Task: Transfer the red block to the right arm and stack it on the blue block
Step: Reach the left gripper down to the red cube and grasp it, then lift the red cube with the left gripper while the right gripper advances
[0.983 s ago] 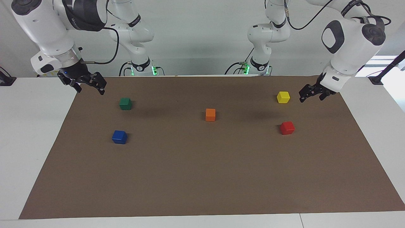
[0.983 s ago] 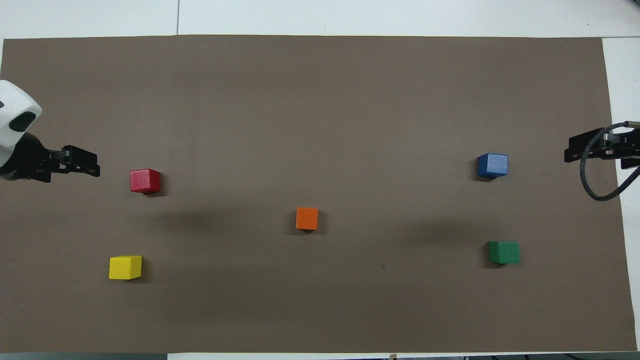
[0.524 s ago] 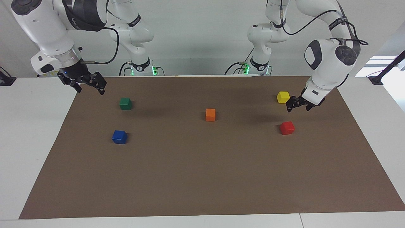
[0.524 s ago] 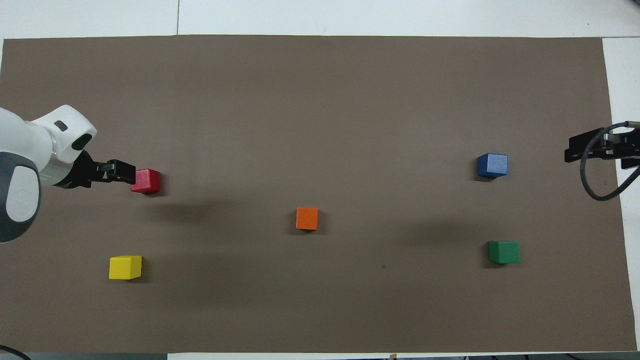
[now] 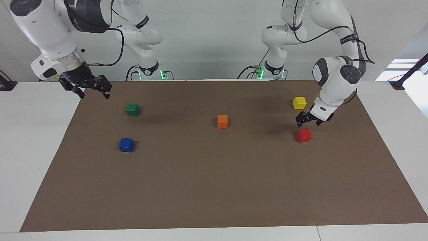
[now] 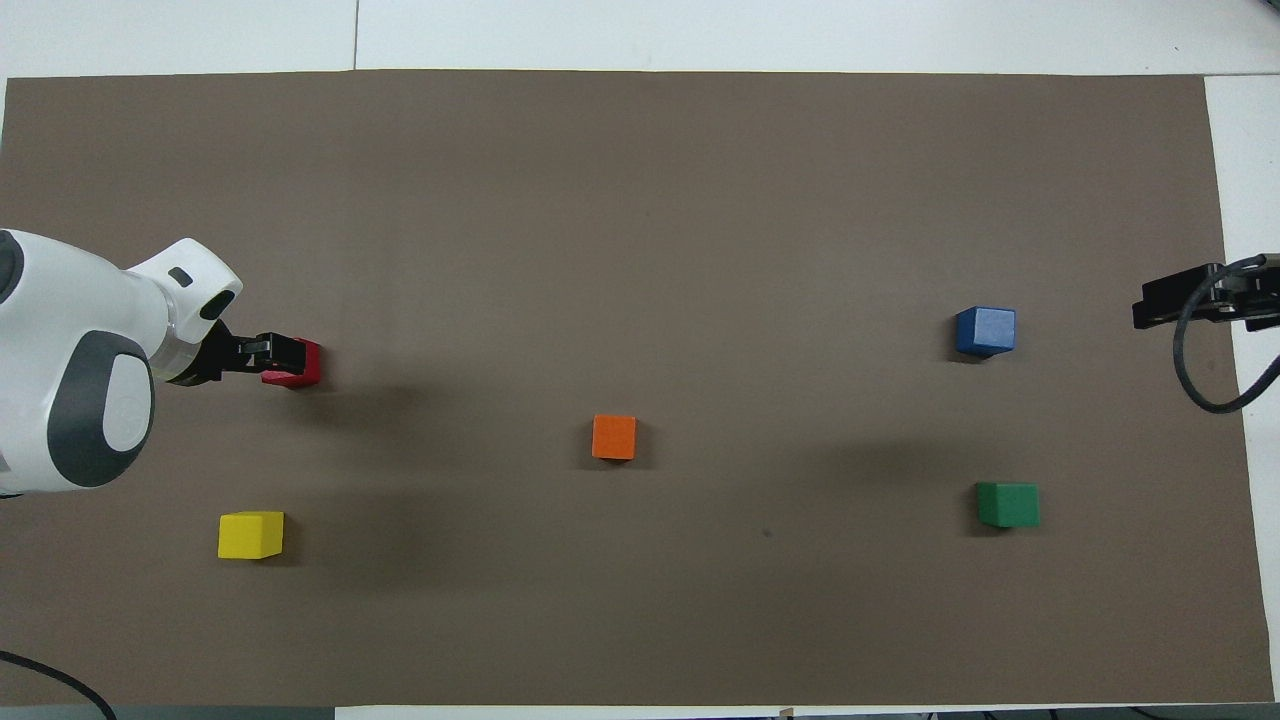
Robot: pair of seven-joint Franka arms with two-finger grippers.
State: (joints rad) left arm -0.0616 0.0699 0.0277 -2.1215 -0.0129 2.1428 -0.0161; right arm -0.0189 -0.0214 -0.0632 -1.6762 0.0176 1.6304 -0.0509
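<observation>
Left gripper (image 5: 307, 122), fingers spread wide and holding nothing, hangs just above the red block (image 5: 303, 135), not yet touching it by the facing view. Red block sits on the brown mat (image 5: 214, 187) at the left arm's end of the table, farther from the robots than the yellow block (image 5: 299, 102). Blue block (image 5: 126, 144) sits at the right arm's end.

Step in hand, as judged: approach for the first pick. Next move calls for lowering to straddle the cube squarely, then closing.

Right gripper (image 5: 89, 87) waits, wide and empty, over the mat's edge near the blue block.

Writing: lettering on the arm bands, too small to read.
</observation>
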